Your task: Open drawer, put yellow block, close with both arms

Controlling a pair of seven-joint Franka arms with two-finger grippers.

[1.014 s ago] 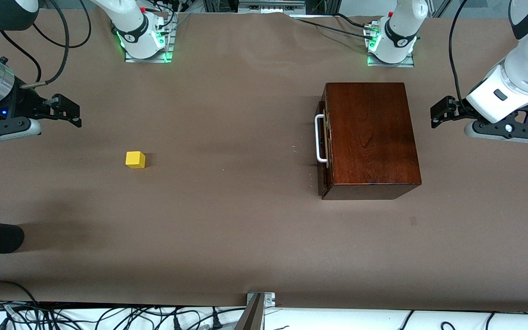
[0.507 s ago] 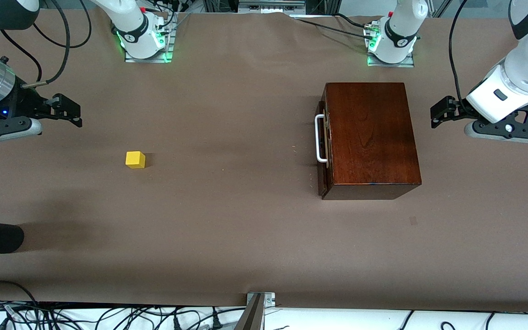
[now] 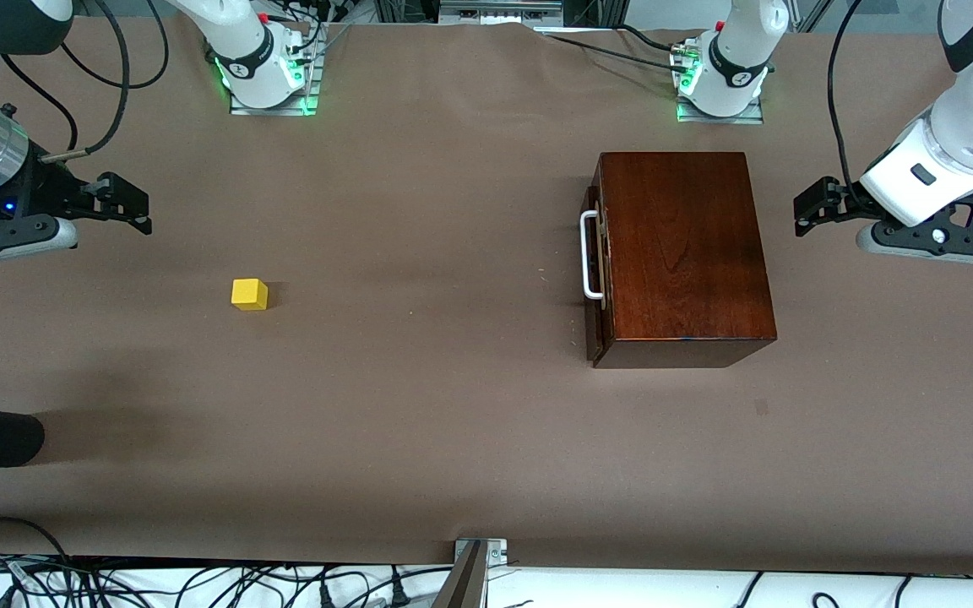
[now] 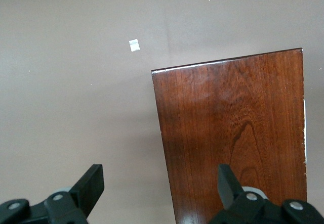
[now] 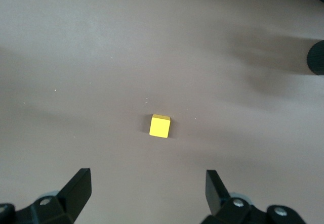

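Plainly glossy wooden drawer (image 3: 681,253), cubic yellow block (image 3: 249,294)

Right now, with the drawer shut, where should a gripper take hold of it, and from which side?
Grip the white bar handle on the drawer front, probably at mid-span. It stands off the wood, leaving a gap for a finger, and runs along the face toward the right arm's end, so approach from that end or from above, fingers straddling the bar. Both the left gripper and the right gripper are open.
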